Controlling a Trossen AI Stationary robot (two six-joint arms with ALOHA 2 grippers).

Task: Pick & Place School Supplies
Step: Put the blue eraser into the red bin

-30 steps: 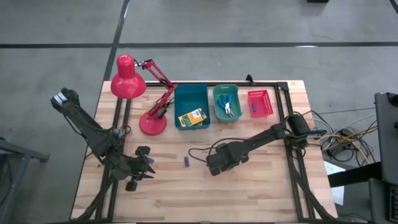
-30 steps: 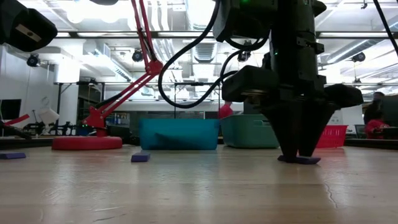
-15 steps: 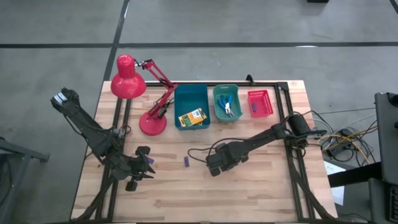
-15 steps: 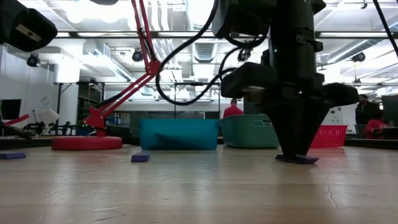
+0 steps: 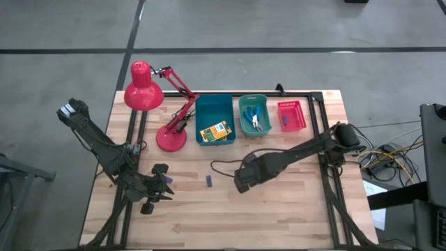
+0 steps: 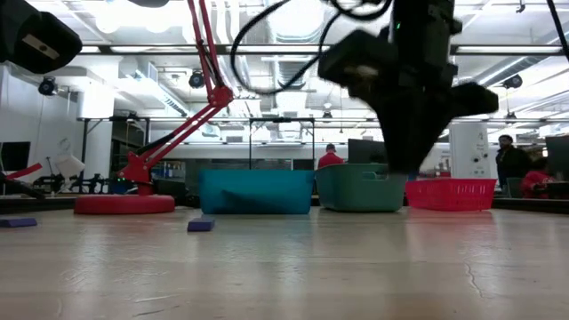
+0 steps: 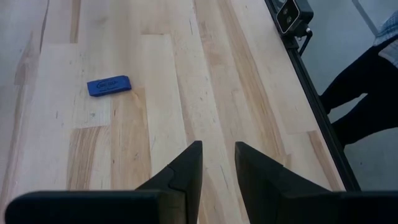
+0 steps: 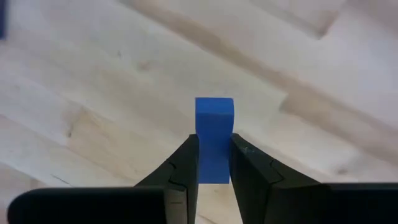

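Two loose eraser blocks (image 5: 208, 181) are lying on the table (image 5: 279, 209), one of them just beside the left gripper (image 5: 159, 189), which is waiting with fingers slightly apart, holding nothing. The right gripper (image 8: 214, 140) is pinching a third block (image 8: 214, 115) upright above the wood, probably to carry it to the red bin (image 5: 291, 102), where a fourth seems to be lying. The teal bin (image 5: 254, 97) is keeping two blue-handled tools (image 5: 256, 120), and the blue bin (image 5: 212, 104) a crayon box.

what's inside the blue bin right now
In the high view the blue bin holds a yellow-and-green crayon box lying near its front wall; the rest of its floor looks bare. In the low view the bin's wall hides everything inside.
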